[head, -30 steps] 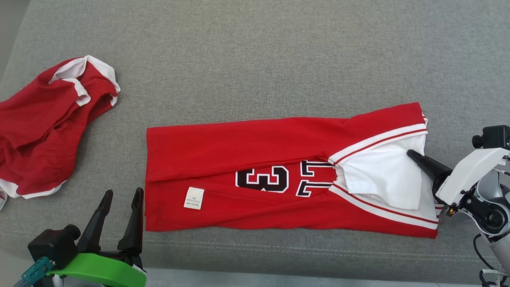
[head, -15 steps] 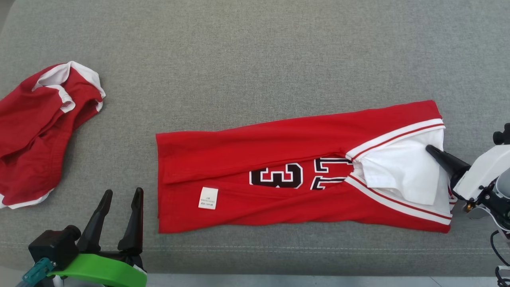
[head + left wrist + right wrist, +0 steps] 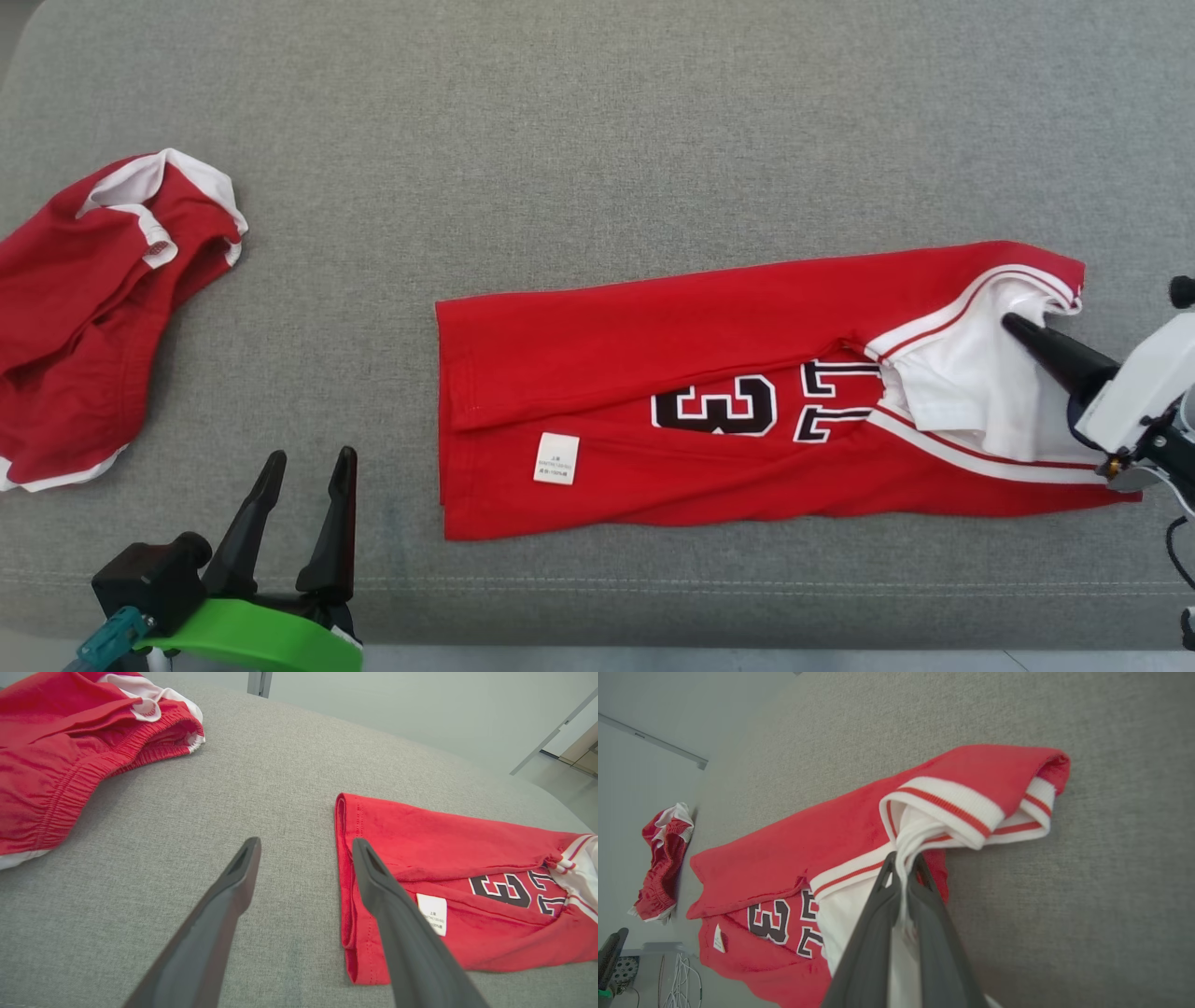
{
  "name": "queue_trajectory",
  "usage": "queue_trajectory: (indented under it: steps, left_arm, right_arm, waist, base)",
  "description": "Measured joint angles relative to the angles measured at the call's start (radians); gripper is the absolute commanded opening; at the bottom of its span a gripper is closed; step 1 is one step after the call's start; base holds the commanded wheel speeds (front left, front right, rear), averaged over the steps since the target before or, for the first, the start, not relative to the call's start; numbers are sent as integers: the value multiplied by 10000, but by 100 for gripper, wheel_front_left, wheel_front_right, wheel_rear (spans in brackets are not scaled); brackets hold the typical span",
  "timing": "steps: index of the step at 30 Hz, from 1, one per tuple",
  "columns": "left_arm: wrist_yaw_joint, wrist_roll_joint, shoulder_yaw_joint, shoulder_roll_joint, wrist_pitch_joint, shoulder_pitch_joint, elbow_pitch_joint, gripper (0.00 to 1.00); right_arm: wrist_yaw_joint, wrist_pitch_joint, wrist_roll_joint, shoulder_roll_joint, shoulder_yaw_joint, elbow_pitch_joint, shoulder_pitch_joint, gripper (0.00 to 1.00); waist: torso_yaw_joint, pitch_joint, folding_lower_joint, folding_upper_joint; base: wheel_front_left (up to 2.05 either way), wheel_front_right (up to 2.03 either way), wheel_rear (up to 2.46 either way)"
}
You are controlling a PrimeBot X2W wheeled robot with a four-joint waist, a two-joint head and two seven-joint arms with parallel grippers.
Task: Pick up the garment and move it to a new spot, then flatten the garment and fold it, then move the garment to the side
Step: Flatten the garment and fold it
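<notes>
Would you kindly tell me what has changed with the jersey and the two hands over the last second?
The right hand, shut on the red jersey at its white neck fabric, has dragged it toward the robot's right, and the neck end has bunched up. Nothing was newly grasped or released. The left hand stayed open and idle, and the red shorts stayed put on the grey cushion.

Left gripper [image 3: 310, 455]: two long, tapering dark fingers on a bright green bracket [image 3: 252, 637], beside a black camera block [image 3: 149, 584] with a teal connector [image 3: 106, 640]. Right gripper [image 3: 1012, 323]: dark tapered fingers, white angular housing [image 3: 1145, 383], brass-coloured fitting [image 3: 1111, 459], thin black cable [image 3: 1171, 541].
</notes>
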Motion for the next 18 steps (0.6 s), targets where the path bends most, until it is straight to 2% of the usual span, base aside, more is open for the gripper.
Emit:
queue_trajectory:
  steps: [5, 14, 17, 18]
  left_arm:
    - [-92, 0, -73, -67, -2, 2, 148, 100]
    - [-341, 6, -328, -380, -2, -30, 288, 100]
    - [-414, 13, -374, -410, -2, -38, 374, 100]
    - [-451, 15, -395, -426, -2, -43, 395, 100]
  right_arm:
    - [88, 343, 56, 171, 472, -1365, -26, 0]
    - [88, 999, -52, 207, 1087, -2859, -111, 0]
    - [35, 1241, -52, 500, 1375, -3267, -148, 0]
    - [-84, 1344, -52, 616, 1492, -3384, -197, 0]
  waist:
    - [109, -134, 0, 0]
    - [447, -188, 0, 0]
    - [623, -192, 0, 0]
    - [686, -187, 0, 0]
  base:
    - [0, 0, 0]
    - [0, 0, 0]
    - [0, 0, 0]
    - [0, 0, 0]
